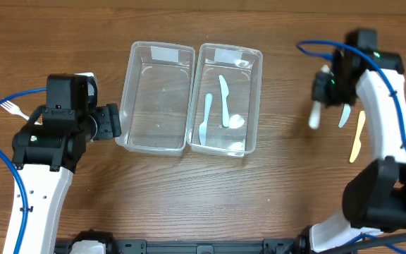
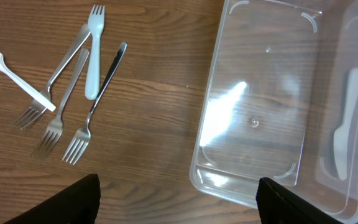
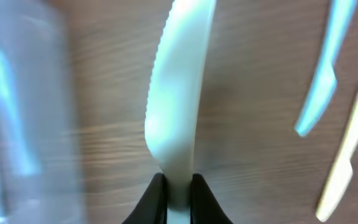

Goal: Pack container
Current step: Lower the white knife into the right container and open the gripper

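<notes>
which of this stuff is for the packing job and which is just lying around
For the job:
white knife in the right gripper
left container, right container
forks
blue knife, yellow knife

Just lying about:
only the blue cables

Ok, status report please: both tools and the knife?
Right tool shut on white knife. Left tool open, empty. Nothing between knife and cutlery container.

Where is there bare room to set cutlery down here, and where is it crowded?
Free: the empty left container; the table in front of both containers; the strip between right container and right gripper holding a white knife. Crowded: inside the right container, the forks by the left arm, the loose knives beside the right arm.
</notes>
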`<state>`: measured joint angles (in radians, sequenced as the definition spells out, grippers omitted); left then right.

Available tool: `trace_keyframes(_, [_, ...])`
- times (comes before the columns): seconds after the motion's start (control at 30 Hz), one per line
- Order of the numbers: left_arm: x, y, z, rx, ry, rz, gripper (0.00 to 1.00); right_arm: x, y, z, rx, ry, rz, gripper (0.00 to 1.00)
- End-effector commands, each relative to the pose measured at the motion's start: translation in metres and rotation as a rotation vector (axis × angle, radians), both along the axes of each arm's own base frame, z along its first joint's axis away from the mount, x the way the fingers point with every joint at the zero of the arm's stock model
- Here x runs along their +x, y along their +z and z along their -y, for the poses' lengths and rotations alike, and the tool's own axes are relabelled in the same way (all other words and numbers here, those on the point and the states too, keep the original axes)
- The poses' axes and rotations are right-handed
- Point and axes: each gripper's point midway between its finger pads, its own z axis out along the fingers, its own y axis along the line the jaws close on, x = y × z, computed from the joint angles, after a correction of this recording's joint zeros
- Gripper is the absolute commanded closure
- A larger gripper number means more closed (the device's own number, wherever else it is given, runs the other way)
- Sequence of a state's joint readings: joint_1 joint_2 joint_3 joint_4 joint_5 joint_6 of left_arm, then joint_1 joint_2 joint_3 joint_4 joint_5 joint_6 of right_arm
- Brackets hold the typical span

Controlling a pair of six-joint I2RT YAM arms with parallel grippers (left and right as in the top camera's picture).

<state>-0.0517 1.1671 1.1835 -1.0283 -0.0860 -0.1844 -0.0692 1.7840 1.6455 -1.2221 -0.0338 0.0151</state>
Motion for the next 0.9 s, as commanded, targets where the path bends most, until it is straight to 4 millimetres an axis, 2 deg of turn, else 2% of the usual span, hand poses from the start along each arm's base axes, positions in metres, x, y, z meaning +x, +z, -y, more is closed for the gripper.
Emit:
trace_keyframes(0.0, [0.003,0.008,0.001,-0.006,-0.006,0.021,0.2,0.012,0.072,-0.052,0.007,0.064,0.177,0.96])
trace_keyframes(0.07, [0.003,0.008,0.001,-0.006,-0.006,0.021,0.2,0.013,0.088,-0.081,0.026,0.097,0.213,0.96])
trace_keyframes(0.17, [0.003,0.008,0.001,-0.006,-0.006,0.023,0.2,0.009,0.093,-0.12,0.053,0.157,0.23,0.96])
trace_keyframes(0.23, [0.004,0.008,0.001,-0.006,-0.006,0.025,0.2,0.004,0.087,-0.142,0.066,0.189,0.213,0.96])
trace_keyframes(0.4, [0.005,0.009,0.001,-0.007,-0.006,0.03,0.2,0.006,0.049,-0.186,0.064,0.265,0.131,0.96])
trace_keyframes(0.53, [0.005,0.01,0.001,-0.007,-0.005,0.031,0.2,0.015,0.004,-0.203,0.048,0.272,0.046,0.96])
trace_keyframes(0.57, [0.005,0.01,0.001,-0.007,-0.006,0.031,0.2,0.017,-0.01,-0.204,0.044,0.264,0.018,0.96])
trace_keyframes(0.6, [0.005,0.01,0.001,-0.007,-0.005,0.031,0.2,0.018,-0.035,-0.207,0.038,0.266,-0.037,0.96])
trace_keyframes(0.67, [0.005,0.01,0.001,-0.007,-0.006,0.032,0.2,0.017,-0.058,-0.209,0.033,0.267,-0.096,0.96])
trace_keyframes(0.8, [0.005,0.01,0.001,-0.006,-0.006,0.032,0.2,0.017,-0.077,-0.209,0.021,0.266,-0.134,0.94])
trace_keyframes(0.83, [0.005,0.01,0.001,-0.006,-0.006,0.032,0.2,0.016,-0.078,-0.208,0.02,0.268,-0.137,0.83])
trace_keyframes(0.87, [0.005,0.01,0.001,-0.007,-0.006,0.031,0.2,0.016,-0.078,-0.208,0.02,0.27,-0.137,0.61])
